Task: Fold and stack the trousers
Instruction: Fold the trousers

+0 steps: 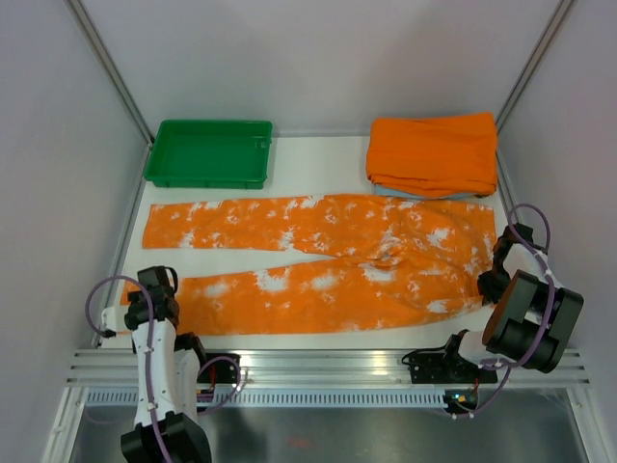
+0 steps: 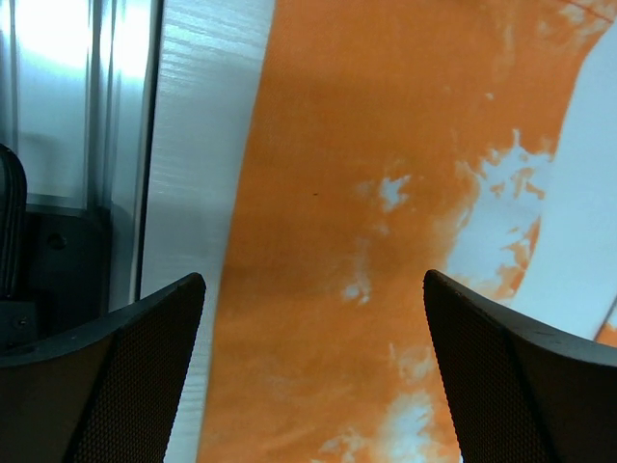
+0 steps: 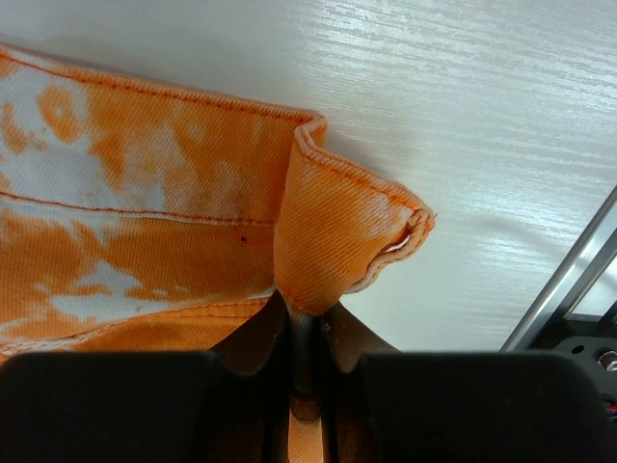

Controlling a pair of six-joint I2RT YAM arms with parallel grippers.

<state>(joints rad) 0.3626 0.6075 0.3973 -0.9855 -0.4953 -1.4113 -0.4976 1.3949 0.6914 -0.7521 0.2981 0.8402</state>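
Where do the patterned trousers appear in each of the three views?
Top external: trousers spread flat across the table, waist at right.
Left wrist: one leg fills the centre, under the open left pincer.
Right wrist: waist corner, pinched by the right pincer.
Shared landmark: the white table.

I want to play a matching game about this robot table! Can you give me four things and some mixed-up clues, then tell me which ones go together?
Things:
1. tray
2. folded cloth
3. left gripper
4. right gripper

Clues:
A. shut tight on a corner of the trousers
B. green, at the far left of the table
C. open, above one leg of the trousers
D. plain orange, at the far right of the table

Pairs: 1-B, 2-D, 3-C, 4-A
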